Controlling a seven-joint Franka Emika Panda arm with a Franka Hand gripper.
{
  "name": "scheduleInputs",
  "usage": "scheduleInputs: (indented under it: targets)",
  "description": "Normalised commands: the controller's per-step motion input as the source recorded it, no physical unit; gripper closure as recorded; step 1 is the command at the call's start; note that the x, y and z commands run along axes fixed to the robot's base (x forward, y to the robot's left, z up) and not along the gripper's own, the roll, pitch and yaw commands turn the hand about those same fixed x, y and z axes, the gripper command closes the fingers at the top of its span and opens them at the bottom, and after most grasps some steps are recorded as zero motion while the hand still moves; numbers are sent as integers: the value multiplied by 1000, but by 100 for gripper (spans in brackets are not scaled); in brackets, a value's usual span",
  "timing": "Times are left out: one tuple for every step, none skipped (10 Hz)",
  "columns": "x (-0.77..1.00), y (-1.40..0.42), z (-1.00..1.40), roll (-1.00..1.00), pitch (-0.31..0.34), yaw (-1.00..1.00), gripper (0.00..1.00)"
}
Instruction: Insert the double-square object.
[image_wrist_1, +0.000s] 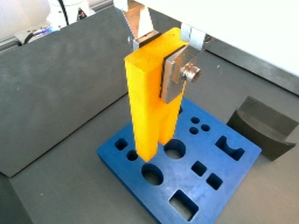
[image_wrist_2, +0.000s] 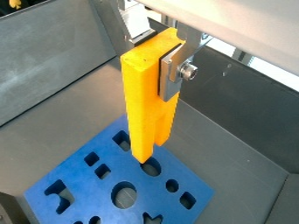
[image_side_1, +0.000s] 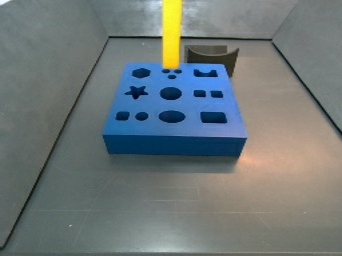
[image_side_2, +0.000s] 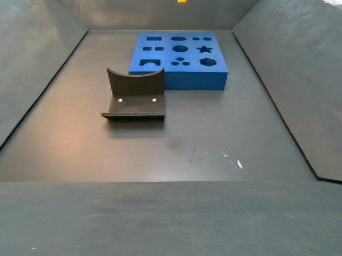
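Observation:
My gripper (image_wrist_1: 158, 59) is shut on the top end of the double-square object (image_wrist_1: 149, 105), a long yellow-orange bar that hangs upright. Both wrist views show a silver finger on each side of it; the gripper (image_wrist_2: 158, 52) and the bar (image_wrist_2: 146, 109) show in both. The bar's lower end is over the blue block (image_wrist_1: 117, 153) with shaped holes, near the block's far edge in a side view (image_side_1: 171, 35). I cannot tell whether it touches the block. Only the bar's tip (image_side_2: 181, 2) shows in the other side view. The gripper is out of both side views.
The blue block (image_side_1: 174, 140) lies on the dark floor, also seen in the wrist view (image_wrist_2: 198, 184) and side view (image_side_2: 201, 78). A dark grey curved piece (image_side_1: 211, 55) stands close beside it (image_side_2: 134, 95) (image_wrist_1: 263, 122). Grey walls enclose the floor.

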Motion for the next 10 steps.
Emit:
scheduleInputs:
  targets:
    - [126,271,-423,49,0,-149,100]
    - [29,603,-623,29,-51,-123,100]
    - [0,680,-543,0,-26,-146,100]
    - [0,654,-334,0,0,-54,100]
    - [114,623,-243,-99,0,-157,100]
    - [406,180,-43,-173,-63,-746,100]
    - [211,29,0,-140,-37,-897,100]
    - [137,0,0,-87,0,-966,100]
    - [111,0,0,-56,0,-986,100]
    - [91,0,0,-37,0,-1000,100]
